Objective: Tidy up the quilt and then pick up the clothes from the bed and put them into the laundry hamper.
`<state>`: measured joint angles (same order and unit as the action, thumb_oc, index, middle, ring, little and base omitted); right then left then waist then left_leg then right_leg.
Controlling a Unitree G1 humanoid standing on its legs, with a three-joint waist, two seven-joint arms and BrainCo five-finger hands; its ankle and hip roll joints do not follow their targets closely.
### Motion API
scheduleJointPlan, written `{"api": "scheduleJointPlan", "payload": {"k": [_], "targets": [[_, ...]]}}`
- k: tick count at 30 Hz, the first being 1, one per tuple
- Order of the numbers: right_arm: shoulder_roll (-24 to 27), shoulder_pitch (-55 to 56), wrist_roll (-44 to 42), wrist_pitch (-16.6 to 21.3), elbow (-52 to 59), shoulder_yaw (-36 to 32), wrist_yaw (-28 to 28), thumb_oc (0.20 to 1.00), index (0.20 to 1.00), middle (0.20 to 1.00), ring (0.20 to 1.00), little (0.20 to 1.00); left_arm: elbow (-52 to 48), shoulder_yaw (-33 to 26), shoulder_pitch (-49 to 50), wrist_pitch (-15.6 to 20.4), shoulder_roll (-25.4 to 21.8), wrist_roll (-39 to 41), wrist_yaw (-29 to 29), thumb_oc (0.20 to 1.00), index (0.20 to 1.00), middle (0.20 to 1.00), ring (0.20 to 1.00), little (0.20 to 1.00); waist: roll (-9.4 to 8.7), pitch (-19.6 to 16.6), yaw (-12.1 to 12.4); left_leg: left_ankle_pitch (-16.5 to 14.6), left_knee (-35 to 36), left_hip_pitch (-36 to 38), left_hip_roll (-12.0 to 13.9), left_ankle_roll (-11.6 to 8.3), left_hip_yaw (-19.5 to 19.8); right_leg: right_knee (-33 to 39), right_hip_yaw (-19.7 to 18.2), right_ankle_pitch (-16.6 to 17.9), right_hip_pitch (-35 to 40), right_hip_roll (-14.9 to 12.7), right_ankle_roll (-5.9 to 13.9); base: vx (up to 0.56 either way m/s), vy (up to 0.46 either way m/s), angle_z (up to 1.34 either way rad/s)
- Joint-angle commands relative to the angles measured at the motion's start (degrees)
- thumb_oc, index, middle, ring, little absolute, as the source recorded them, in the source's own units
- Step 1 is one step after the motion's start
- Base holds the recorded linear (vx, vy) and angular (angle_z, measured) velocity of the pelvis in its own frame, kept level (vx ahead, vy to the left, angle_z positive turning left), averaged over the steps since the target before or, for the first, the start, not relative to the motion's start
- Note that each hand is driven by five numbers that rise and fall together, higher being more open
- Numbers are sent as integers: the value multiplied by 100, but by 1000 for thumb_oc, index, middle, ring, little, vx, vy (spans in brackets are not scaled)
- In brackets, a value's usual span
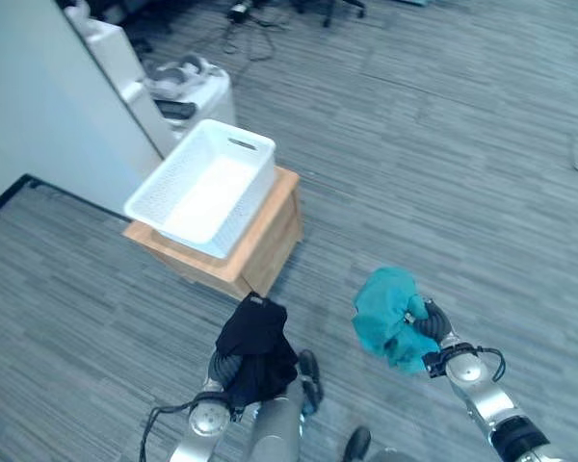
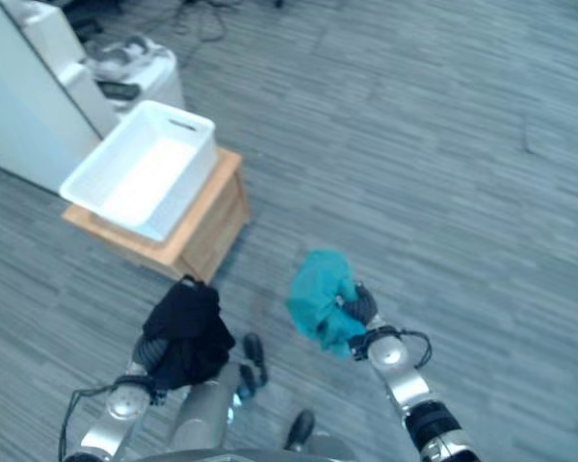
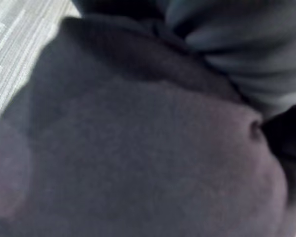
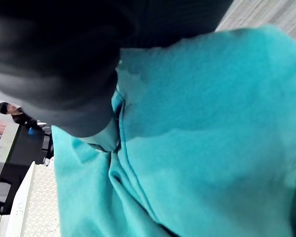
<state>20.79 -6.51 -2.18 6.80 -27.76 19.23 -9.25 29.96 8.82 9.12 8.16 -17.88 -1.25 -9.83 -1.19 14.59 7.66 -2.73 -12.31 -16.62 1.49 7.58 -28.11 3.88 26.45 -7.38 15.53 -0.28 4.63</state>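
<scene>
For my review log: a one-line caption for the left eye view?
Left hand holds black garment, right hand teal garment, before empty white hamper.

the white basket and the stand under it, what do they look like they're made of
The basket looks like matte white plastic: perforated lattice walls and a moulded handle slot. The stand looks like pale unpainted wood, probably pine or plywood, with visible grain and panel edges.

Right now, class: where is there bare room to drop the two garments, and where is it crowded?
The white hamper on the wooden stand is empty: room inside its walls. Bare floor lies to its right. Crowded: the white cabinet behind it.
</scene>
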Motion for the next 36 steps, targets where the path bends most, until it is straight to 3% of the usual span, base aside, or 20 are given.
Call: {"api": "scheduleJointPlan", "payload": {"k": [1, 2, 4, 5, 6, 8, 9, 10, 11, 12, 15, 18, 20, 23, 25, 27, 28, 29, 31, 36], "targets": [[-84, -281, 368, 329, 59, -83, -14, 200, 200, 200, 200, 200, -228, 36, -17, 176, -431, -13, 16, 200, 200, 200, 200, 200, -275, -284, 263, -76, 1122, 1188, -389, -411, 846, -1846, -450, 189, -492, -629, 747, 494, 147, 68], [-142, -286, 369, 338, 115, -96, 4, 200, 200, 200, 200, 200, -212, 24, -26, 154, -480, -24, 34, 200, 200, 200, 200, 200, -269, -255, 196, -153, 1225, 1423, -435, -337, 875, -2564, -485, 699, -732, -791, 1010, 318, 125, 64], [-174, -300, 386, 320, 173, -81, 15, 200, 200, 200, 200, 200, -214, 16, -40, 155, -519, -36, 18, 200, 200, 200, 200, 200, -182, -231, 129, -64, 1327, 1574, -384, -276, 898, -3122, -534, 1003, -976, -855, 996, 305, 88, 88], [-206, -419, 407, 372, 270, -4, -4, 200, 200, 200, 200, 200, -307, 71, -162, 144, -655, -112, -86, 200, 200, 200, 200, 200, 48, -161, -72, -68, 1667, 2010, -245, -236, 1255, -4181, -955, 1085, -1746, -770, 904, 368, 91, 127], [-206, -419, 407, 373, 269, -4, -4, 200, 200, 200, 200, 200, -307, 71, -162, 144, -654, -112, -86, 200, 200, 200, 200, 200, 50, -170, -69, -68, 1667, 2001, -242, -236, 1252, -4180, -957, 1088, -1756, -768, 903, 533, 28, 129], [-195, -400, 407, 369, 349, -2, -30, 200, 200, 200, 200, 200, -363, 118, -293, 172, -721, -151, -119, 200, 200, 200, 200, 200, 126, -101, -230, -85, 1731, 2154, -198, -316, 1675, -4006, -1083, 900, -2220, -700, 786, 363, -112, 121], [-130, -364, 400, 386, 476, -5, -29, 200, 200, 200, 200, 200, -388, 145, -395, 217, -805, -142, -99, 200, 200, 200, 200, 200, 123, -79, -425, -85, 1731, 2245, -183, -449, 2105, -3012, -1132, 808, -2396, -799, 596, 259, -138, 166], [-129, -364, 400, 385, 476, -4, -29, 200, 200, 200, 200, 200, -388, 145, -394, 217, -804, -142, -99, 200, 200, 200, 200, 200, 127, -81, -434, -84, 1731, 2242, -179, -450, 2113, -3000, -1122, 814, -2390, -795, 595, 460, -240, 183], [-77, -348, 411, 378, 575, -1, -19, 200, 200, 200, 200, 200, -487, 116, -377, 243, -866, -150, -74, 200, 200, 200, 200, 200, 106, -96, -481, -134, 1731, 2310, -145, -551, 2293, -2075, -1223, 757, -2361, -925, 504, 659, -428, 147], [-26, -268, 436, 287, 603, -65, -31, 200, 200, 200, 200, 200, -511, 22, -492, 274, -950, -237, -13, 200, 200, 200, 200, 200, 81, -83, -590, -332, 1731, 2471, -56, -743, 2939, -409, -2192, 1042, -2349, -1016, 564, 653, -428, 152], [34, -199, 542, 232, 719, -143, -43, 200, 200, 200, 200, 200, -514, -36, -522, 259, -1037, -344, -5, 200, 200, 200, 200, 200, 70, -72, -617, -464, 1731, 2605, 112, -839, 3272, -113, -2732, 1304, -2472, -1186, 679, 453, -352, 215], [1, -311, 638, 231, 783, -105, -9, 200, 200, 200, 200, 200, -295, -134, -506, 310, -1172, -343, 3, 200, 200, 200, 200, 200, -106, -137, -581, -522, 1718, 2768, 312, -1043, 3521, -418, -2615, 1256, -2309, -1210, 722, 408, -392, 153], [89, -449, 650, 290, 916, -97, 50, 200, 200, 200, 200, 200, -252, -259, -331, 266, -1099, -263, 4, 200, 200, 200, 200, 200, -73, -225, -607, -578, 1639, 2847, 502, -1168, 3527, -394, -2496, 1192, -2180, -1082, 658, 412, -361, 103], [366, -734, 559, 393, 1277, -114, 24, 200, 200, 200, 200, 200, -196, -457, -227, 243, -953, -132, -96, 200, 200, 200, 200, 200, -36, -319, -634, -196, 1312, 2646, 718, -1343, 3257, -181, -2060, 1148, -1823, -1027, 583, 215, -188, 12], [559, -959, 535, 417, 1637, -82, 17, 200, 200, 200, 200, 200, -172, -555, -265, 207, -917, 0, -163, 200, 200, 200, 200, 200, -69, -321, -707, 9, 1150, 2480, 769, -1320, 2720, -41, -1794, 1119, -1601, -1086, 541, 151, -119, 52], [749, -1188, 623, 404, 2018, -33, 57, 200, 200, 200, 200, 200, -240, -633, -233, 170, -927, 17, -117, 200, 200, 200, 200, 200, -91, -326, -773, -64, 1218, 2387, 674, -1275, 2092, 80, -1576, 1081, -1450, -1104, 504, 73, -65, 57], [751, -1189, 623, 396, 2026, -29, 59, 200, 200, 200, 200, 200, -247, -641, -228, 166, -924, 17, -114, 200, 200, 200, 200, 200, -92, -325, -770, -68, 1217, 2391, 670, -1273, 2082, 78, -1586, 1079, -1453, -1107, 507, 35, -55, 42], [836, -1403, 715, 408, 2357, -14, 64, 200, 200, 200, 200, 200, -301, -662, -197, 165, -877, -16, -129, 200, 200, 200, 200, 200, -112, -316, -792, -199, 1219, 2220, 458, -1183, 1853, 112, -1552, 1047, -1393, -1106, 495, 0, -31, 8], [970, -1484, 804, 418, 2637, -50, 75, 200, 200, 200, 200, 200, -388, -693, -96, 123, -839, -13, -34, 200, 200, 200, 200, 200, -61, -349, -861, -140, 1468, 2229, 506, -1129, 1251, 112, -1351, 993, -1364, -1105, 486, 8, 20, -4], [863, -1754, 941, 401, 2985, 3, 115, 200, 200, 200, 200, 200, -356, -738, 121, 63, -762, -81, 40, 200, 200, 200, 200, 200, -71, -431, -808, 43, 1731, 2381, 610, -1184, 1148, 56, -1226, 982, -1283, -1081, 478, 60, 14, 7]]}}
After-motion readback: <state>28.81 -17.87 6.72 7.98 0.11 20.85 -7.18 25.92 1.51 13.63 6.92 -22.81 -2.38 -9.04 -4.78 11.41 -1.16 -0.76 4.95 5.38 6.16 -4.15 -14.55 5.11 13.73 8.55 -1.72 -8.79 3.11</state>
